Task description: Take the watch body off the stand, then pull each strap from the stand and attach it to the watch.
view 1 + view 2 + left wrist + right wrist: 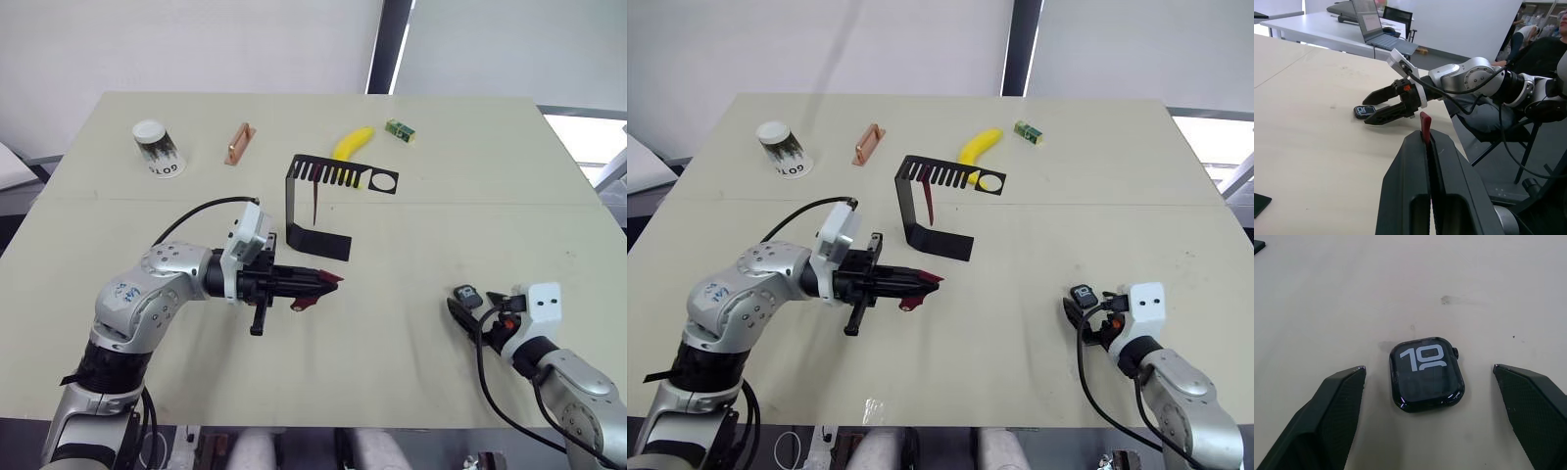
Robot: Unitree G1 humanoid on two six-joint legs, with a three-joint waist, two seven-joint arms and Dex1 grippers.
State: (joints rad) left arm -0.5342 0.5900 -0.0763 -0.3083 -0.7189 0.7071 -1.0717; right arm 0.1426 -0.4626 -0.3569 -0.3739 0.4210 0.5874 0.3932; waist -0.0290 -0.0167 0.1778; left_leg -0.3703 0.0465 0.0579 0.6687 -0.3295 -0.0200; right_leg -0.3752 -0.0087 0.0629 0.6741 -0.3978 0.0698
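My left gripper (323, 282) is shut on a dark red strap (305, 305), held well above the table in front of the stand (292, 201); the strap's tip (1424, 128) pokes up between the fingers. A second dark red strap (315, 203) hangs from the stand's slotted top arm. The watch body (1426, 373) lies flat on the table at the right, face up. My right gripper (1428, 368) is open around it, one finger on each side, neither touching it. The left wrist view shows the same open right gripper (1371, 107) beside the watch body (1364, 110).
At the back of the table are an upside-down paper cup (157, 147), a copper-coloured bar (238, 143), a banana (352, 143) and a small green box (399, 130). A seated person (1542, 54) is beyond the table's right edge.
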